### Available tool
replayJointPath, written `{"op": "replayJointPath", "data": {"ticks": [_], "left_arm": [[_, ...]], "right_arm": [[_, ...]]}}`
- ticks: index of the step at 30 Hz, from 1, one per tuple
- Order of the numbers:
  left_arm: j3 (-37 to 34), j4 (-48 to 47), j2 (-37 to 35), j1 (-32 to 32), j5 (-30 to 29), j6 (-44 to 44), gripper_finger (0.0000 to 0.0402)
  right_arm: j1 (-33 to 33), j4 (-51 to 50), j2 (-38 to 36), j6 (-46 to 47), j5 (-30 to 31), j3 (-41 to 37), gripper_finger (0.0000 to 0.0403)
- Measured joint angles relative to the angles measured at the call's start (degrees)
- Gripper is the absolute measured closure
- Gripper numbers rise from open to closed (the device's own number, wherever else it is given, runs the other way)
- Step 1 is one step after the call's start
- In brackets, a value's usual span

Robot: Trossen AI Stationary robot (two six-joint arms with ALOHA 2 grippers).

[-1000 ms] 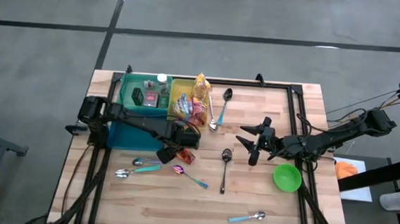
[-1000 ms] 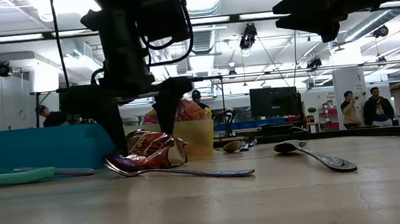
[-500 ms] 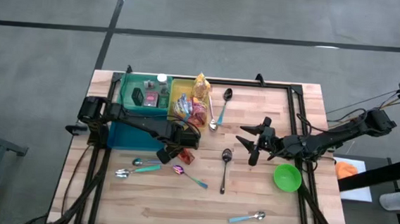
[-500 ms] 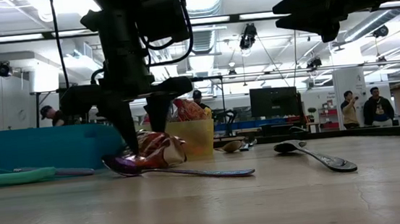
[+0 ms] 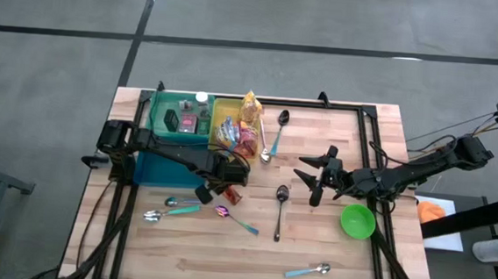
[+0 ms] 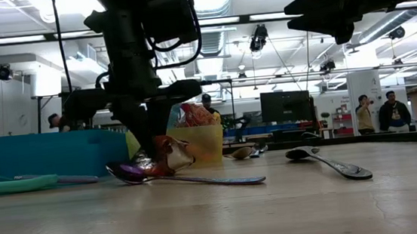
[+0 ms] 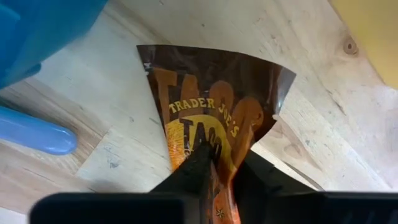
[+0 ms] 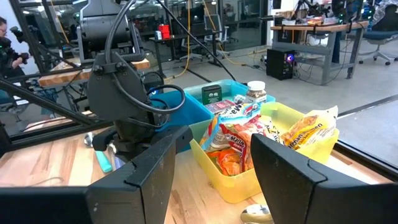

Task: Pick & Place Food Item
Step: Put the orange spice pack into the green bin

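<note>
Left wrist view shows your left gripper [image 7: 217, 165] jaws pinched on the crinkly brown-orange snack packet [image 7: 214, 106], lying on the table beside the yellow bin [image 5: 230, 121]. Lift straight, slowly. Right gripper [image 5: 315, 173] jaws wait half-open, empty.

Wooden table [image 5: 329, 251] with spoons, green bowl [image 5: 357, 221], bins, snack packet [image 7: 214, 106].

Snack bag's [image 7: 214, 118] lower end behind pincer [image 7: 219, 171]
</note>
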Motion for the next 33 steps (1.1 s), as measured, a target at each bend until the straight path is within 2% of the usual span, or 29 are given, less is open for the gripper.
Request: {"op": "replayJointPath", "data": {"ticks": [8,18,24,27,33], "left_arm": [[0.41,-0.02,0.00,0.00,-0.02,1.75,0.0394],[2.27,0.24,-0.27,0.00,-0.62,5.51,0.0391],[6.17,-2.25,-0.33,-0.02,-3.96,10.75,0.0391],[8.68,-3.40,-0.33,-0.08,-7.76,17.14,0.0392],[13.97,-4.87,-0.39,-1.19,-17.08,39.30,0.0392]], "right_arm": [[0.01,-0.01,0.00,0.01,0.00,0.00,0.0197],[0.00,-0.02,0.00,0.02,0.00,0.00,0.0197],[0.00,-0.02,0.00,0.01,0.00,0.00,0.0197],[0.02,0.00,0.00,0.00,0.00,0.00,0.0197],[0.02,-0.02,0.00,0.00,-0.02,-0.02,0.0197]]}}
